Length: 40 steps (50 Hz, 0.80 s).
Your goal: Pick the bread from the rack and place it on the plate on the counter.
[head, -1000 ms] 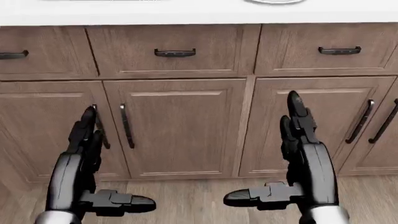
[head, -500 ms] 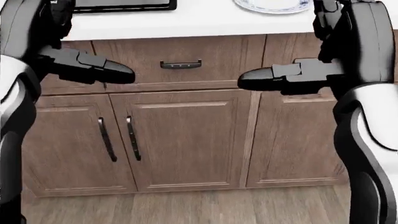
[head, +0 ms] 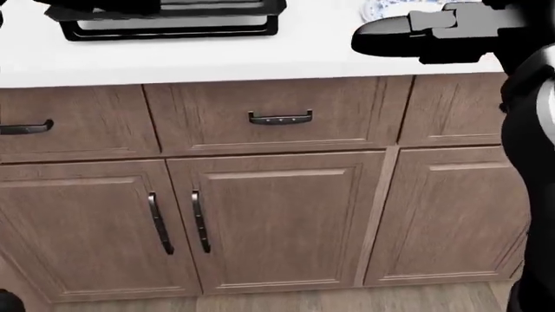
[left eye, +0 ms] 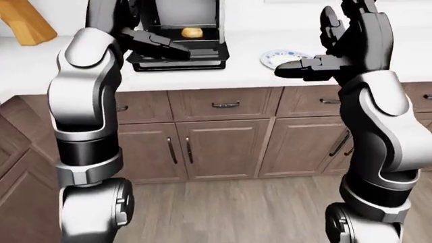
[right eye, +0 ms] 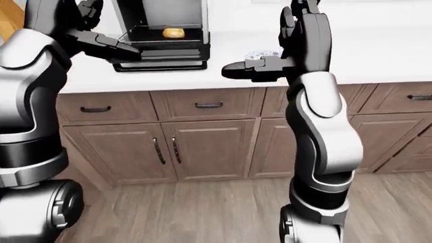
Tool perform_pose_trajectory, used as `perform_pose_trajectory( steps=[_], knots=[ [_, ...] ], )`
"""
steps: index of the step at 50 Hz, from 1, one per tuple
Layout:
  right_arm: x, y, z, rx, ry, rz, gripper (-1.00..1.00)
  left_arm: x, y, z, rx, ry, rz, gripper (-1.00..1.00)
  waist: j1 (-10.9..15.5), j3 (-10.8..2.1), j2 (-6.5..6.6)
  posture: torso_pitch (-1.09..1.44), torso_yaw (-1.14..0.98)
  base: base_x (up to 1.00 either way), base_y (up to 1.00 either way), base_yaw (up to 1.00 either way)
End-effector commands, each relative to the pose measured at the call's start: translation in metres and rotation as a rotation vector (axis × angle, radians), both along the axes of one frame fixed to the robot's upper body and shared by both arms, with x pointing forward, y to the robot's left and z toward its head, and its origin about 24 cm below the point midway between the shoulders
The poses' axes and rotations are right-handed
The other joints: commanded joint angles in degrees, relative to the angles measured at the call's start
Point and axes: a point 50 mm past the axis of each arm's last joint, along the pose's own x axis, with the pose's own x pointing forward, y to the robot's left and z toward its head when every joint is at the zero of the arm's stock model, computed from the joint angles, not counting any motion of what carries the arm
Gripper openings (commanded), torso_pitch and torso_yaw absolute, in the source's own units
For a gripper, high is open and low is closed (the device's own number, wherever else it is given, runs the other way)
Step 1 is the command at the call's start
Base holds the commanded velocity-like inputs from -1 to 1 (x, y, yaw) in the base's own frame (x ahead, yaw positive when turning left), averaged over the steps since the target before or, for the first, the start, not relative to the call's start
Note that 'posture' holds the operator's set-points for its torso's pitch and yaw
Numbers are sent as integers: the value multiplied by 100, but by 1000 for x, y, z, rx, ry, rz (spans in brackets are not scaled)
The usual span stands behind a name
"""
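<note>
A small golden bread roll (left eye: 192,32) lies inside the black rack (left eye: 177,54) on the white counter (left eye: 236,73), at the top of the left-eye view. A white plate with a blue rim (left eye: 278,57) sits on the counter to the rack's right; my right hand partly hides it. My left hand (left eye: 145,31) is raised and open, just left of the rack's opening and apart from the bread. My right hand (left eye: 316,50) is raised and open, its thumb over the plate's right side. In the head view only the rack's base (head: 169,26) and the plate's edge (head: 380,8) show.
Brown drawers and cabinet doors with dark handles (head: 279,117) run under the counter. A wooden block (left eye: 24,23) stands on the counter at the far left. Wood floor (left eye: 229,207) lies below. A cabinet side (left eye: 13,167) is close on my left.
Both arms have risen from cabinet height to counter height, hands still open. The head view has tilted up, so the counter edge, rack base and plate now sit lower in view.
</note>
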Motion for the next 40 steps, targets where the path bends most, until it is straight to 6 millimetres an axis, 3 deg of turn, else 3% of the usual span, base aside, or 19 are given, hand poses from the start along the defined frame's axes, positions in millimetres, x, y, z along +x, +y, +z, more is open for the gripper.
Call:
perform_pose_trajectory(
  steps=[1,6,8,9,10,11,12,16,21,22,23,27,28,29,31,35,38,39,40],
  knots=[
    [-11,6,21,-6,-118,25,100,-11,2,23,2,-118,16,100,35,-173,-50,0,0,51,38,0],
    [-13,6,22,1,-122,31,100,-18,3,36,20,-154,31,100,-83,-148,172,0,0,51,39,0],
    [-15,6,23,5,-125,33,100,-17,3,37,24,-156,33,100,-94,-230,425,0,0,50,38,0],
    [-15,6,22,5,-124,33,100,-17,3,38,25,-158,35,100,-45,-305,663,0,0,51,38,0],
    [-14,6,22,5,-124,32,100,-17,3,37,26,-157,35,100,-71,-377,721,0,0,51,38,0],
    [-14,6,22,7,-124,32,100,-16,3,37,25,-157,35,100,-23,-136,673,0,0,51,39,0],
    [-14,6,22,6,-124,32,100,-15,2,35,27,-156,37,100,-30,-36,700,0,0,52,38,0],
    [-14,6,22,6,-125,32,100,-15,3,34,23,-158,37,100,30,-107,509,0,0,50,29,0],
    [-15,7,21,9,-123,34,100,-17,4,31,29,-156,41,100,-16,-144,499,0,0,50,8,0],
    [-16,7,22,9,-127,36,100,-18,4,31,31,-156,42,100,-44,-52,456,0,0,0,0,0],
    [-16,6,22,9,-126,30,100,-18,4,32,28,-158,43,100,-82,-150,466,0,0,0,0,0],
    [-17,6,23,14,-132,34,100,-16,4,30,31,-156,42,100,-87,-179,48,0,0,0,0,0],
    [-17,6,23,15,-133,33,100,-16,4,30,30,-155,45,100,-16,-224,97,0,0,0,0,0],
    [-18,6,23,15,-134,33,100,-16,5,30,30,-156,45,100,-37,-172,142,0,0,0,0,0],
    [-18,6,24,15,-137,32,100,-17,5,29,32,-154,43,100,-21,-6,-51,0,0,0,0,0],
    [-16,7,24,19,-137,34,100,-18,4,29,29,-155,41,100,-13,58,-62,0,0,1,0,0],
    [-15,7,24,25,-137,32,100,-18,6,29,34,-154,46,100,-14,-102,230,0,0,23,-2,0],
    [-15,7,25,27,-139,33,100,-19,6,29,32,-155,45,100,-48,-63,398,0,0,33,-4,0],
    [-15,7,25,26,-139,32,100,-19,7,29,35,-156,47,100,-56,-159,644,0,0,33,-4,0]
  ],
)
